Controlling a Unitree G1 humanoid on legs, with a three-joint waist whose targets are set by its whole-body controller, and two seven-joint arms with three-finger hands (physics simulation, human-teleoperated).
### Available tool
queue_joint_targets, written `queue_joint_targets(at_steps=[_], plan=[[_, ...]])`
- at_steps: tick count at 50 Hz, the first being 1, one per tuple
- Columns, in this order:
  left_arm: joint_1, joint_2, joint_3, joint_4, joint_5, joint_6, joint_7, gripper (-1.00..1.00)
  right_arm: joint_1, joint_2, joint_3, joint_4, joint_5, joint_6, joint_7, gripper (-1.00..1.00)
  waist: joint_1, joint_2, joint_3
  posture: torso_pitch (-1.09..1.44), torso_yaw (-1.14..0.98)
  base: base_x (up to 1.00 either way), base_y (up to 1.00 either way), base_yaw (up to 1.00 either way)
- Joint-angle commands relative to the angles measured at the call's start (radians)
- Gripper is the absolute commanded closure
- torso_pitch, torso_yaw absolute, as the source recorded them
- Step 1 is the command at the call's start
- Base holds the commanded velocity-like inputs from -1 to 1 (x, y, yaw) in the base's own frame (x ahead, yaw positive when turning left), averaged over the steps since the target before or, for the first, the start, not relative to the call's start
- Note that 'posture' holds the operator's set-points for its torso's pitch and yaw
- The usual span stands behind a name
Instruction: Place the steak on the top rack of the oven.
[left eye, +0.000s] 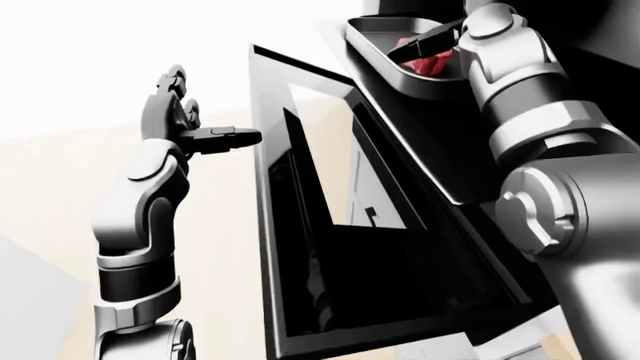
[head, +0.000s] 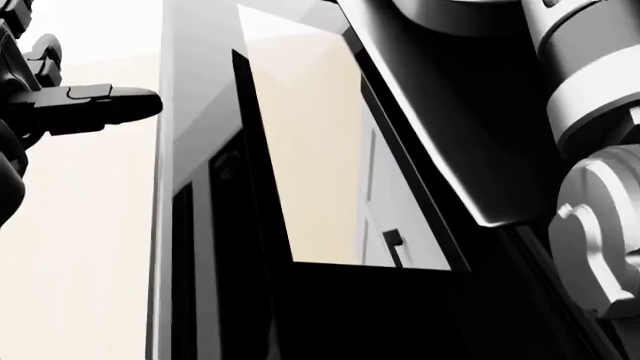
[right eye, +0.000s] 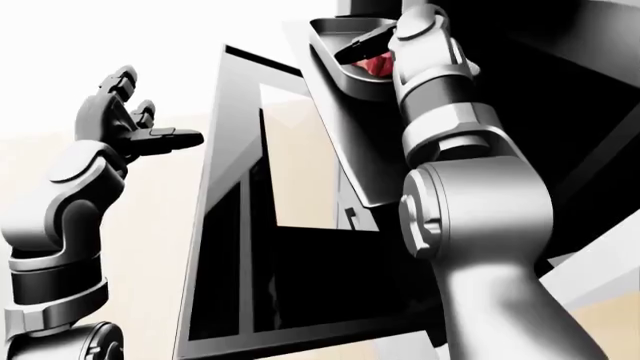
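A: Steak (left eye: 432, 64)?
B: Red, lying in a dark tray (left eye: 372, 33) at the top of the left-eye view, hard by the tray's right edge, partly hidden by the right arm.

A: Right hand (left eye: 425, 46)?
B: Reaching into that tray, dark fingers laid over the steak's upper left edge. Closed on it or merely touching, cannot tell; arm links block the rest.

A: Left hand (right eye: 135, 127)?
B: Raised at the left of the right-eye view, released, holding nothing. One dark finger (head: 100, 105) stretched out level toward the oven door (left eye: 290, 225), well apart from the tray and short of the door's left edge.

A: Oven door?
B: Black frame with a glass pane, seen from above and steeply tilted, filling the middle of each view. Tray near its top right corner. Rack inside not made out.
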Motion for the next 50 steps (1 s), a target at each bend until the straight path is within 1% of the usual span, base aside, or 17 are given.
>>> queue_joint_targets(at_steps=[1,3,5,12,14,17,19,24,33,35,36,37,38,39,42,44,50], plan=[[-0.048,0.017,0.010,-0.024,0.004,-0.032,-0.001,-1.00,-0.059,-0.009,0.000,-0.050,0.005,-0.021,0.011,-1.00,0.000,0.002,-0.035,0.00,0.00,0.00,0.00,0.00],[-0.066,0.021,0.008,-0.007,0.007,-0.036,0.000,-1.00,-0.069,-0.004,-0.012,-0.053,0.027,-0.006,0.039,-1.00,-0.001,0.002,-0.035,0.00,0.00,0.00,0.00,0.00],[-0.097,0.029,0.006,0.025,0.012,-0.041,0.000,-1.00,-0.079,0.004,-0.016,-0.057,0.047,0.035,0.090,-1.00,-0.001,0.002,-0.034,0.00,0.00,0.00,0.00,0.00],[-0.232,0.058,-0.008,0.182,0.038,-0.087,0.001,-1.00,-0.106,0.018,-0.018,-0.084,0.109,0.108,0.191,-1.00,-0.005,0.004,-0.032,0.00,0.00,0.00,0.00,0.00],[-0.271,0.069,-0.014,0.230,0.051,-0.104,-0.002,-1.00,-0.115,0.019,-0.014,-0.092,0.122,0.117,0.204,-1.00,-0.005,0.005,-0.032,0.00,0.00,0.00,0.00,0.00],[-0.335,0.082,-0.021,0.307,0.067,-0.129,-0.008,-1.00,-0.127,0.024,-0.032,-0.107,0.170,0.153,0.214,-1.00,-0.005,0.004,-0.032,0.00,0.00,0.00,0.00,0.00],[-0.366,0.094,-0.025,0.345,0.077,-0.139,-0.015,-1.00,-0.131,0.026,-0.030,-0.119,0.192,0.167,0.227,-1.00,-0.005,0.004,-0.031,0.00,0.00,0.00,0.00,0.00],[-0.454,0.121,-0.033,0.435,0.106,-0.152,-0.034,-1.00,-0.140,0.036,-0.006,-0.154,0.221,0.179,0.243,-1.00,-0.006,0.004,-0.029,0.00,0.00,0.00,0.00,0.00],[-0.554,0.152,-0.038,0.532,0.149,-0.183,-0.063,-1.00,-0.128,0.061,0.022,-0.245,0.247,0.206,0.262,-1.00,-0.008,0.007,-0.023,0.00,0.00,0.00,0.00,0.00],[-0.566,0.159,-0.046,0.551,0.170,-0.215,-0.071,-1.00,-0.117,0.068,0.030,-0.281,0.251,0.211,0.263,-1.00,-0.008,0.007,-0.022,0.00,0.00,0.00,0.00,0.00],[-0.565,0.167,-0.063,0.550,0.197,-0.253,-0.079,-1.00,-0.112,0.070,0.027,-0.298,0.257,0.201,0.258,-1.00,-0.009,0.007,-0.022,0.00,0.00,0.00,0.00,0.00],[-0.572,0.159,-0.042,0.558,0.192,-0.264,-0.064,-1.00,-0.104,0.068,0.044,-0.321,0.243,0.188,0.253,-1.00,-0.009,0.007,-0.021,0.00,0.00,0.00,0.00,0.00],[-0.571,0.164,-0.049,0.560,0.207,-0.274,-0.064,-1.00,-0.099,0.074,0.036,-0.349,0.256,0.190,0.256,-1.00,-0.009,0.007,-0.020,0.00,0.00,0.00,0.00,0.00],[-0.567,0.158,-0.039,0.556,0.201,-0.284,-0.063,-1.00,-0.084,0.076,0.047,-0.377,0.250,0.191,0.259,-1.00,-0.008,0.007,-0.020,0.00,0.00,0.00,0.00,0.00],[-0.550,0.154,-0.037,0.534,0.212,-0.299,-0.057,-1.00,-0.054,0.082,0.054,-0.448,0.253,0.206,0.267,-1.00,-0.009,0.007,-0.019,0.00,0.00,0.00,0.00,0.00],[-0.534,0.143,-0.021,0.500,0.201,-0.322,-0.043,-1.00,-0.030,0.078,0.072,-0.486,0.230,0.183,0.270,-1.00,-0.009,0.007,-0.018,0.00,0.00,0.00,0.00,0.00],[-0.508,0.139,-0.024,0.422,0.193,-0.358,-0.025,-1.00,-0.013,0.087,0.080,-0.524,0.201,0.147,0.291,-1.00,-0.011,0.005,-0.018,0.00,0.00,0.00,0.00,0.00]])
